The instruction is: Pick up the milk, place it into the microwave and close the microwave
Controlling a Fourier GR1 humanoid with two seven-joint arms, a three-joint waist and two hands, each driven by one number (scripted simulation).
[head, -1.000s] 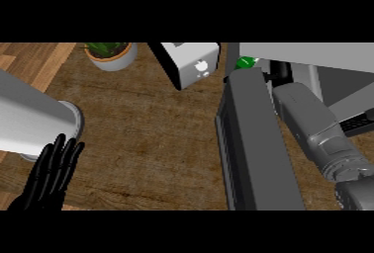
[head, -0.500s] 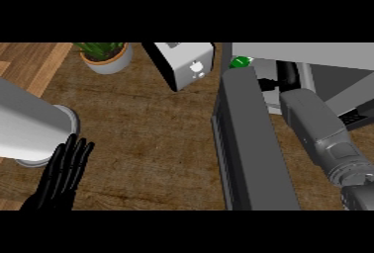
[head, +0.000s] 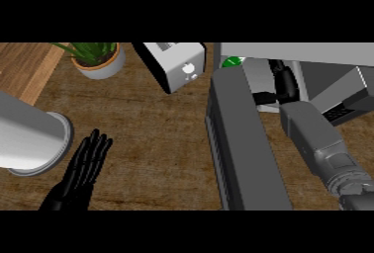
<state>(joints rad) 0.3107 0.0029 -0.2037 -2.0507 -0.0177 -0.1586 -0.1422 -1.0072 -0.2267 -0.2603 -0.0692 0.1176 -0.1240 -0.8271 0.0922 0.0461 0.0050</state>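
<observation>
The microwave door (head: 241, 143) stands swung open toward the near edge, leaving room for the right forearm to reach into the microwave (head: 343, 94) at the far right. The right hand (head: 283, 81) is deep in the opening, open and clear of the milk, of which only a green cap (head: 232, 62) shows. The left hand (head: 82, 170) rests open, fingers straight, at near left. A toaster (head: 177, 66) and potted plant (head: 95, 57) sit far left.

One head view looks steeply down, close over the wooden counter (head: 153, 123) and open microwave door (head: 245, 148).
</observation>
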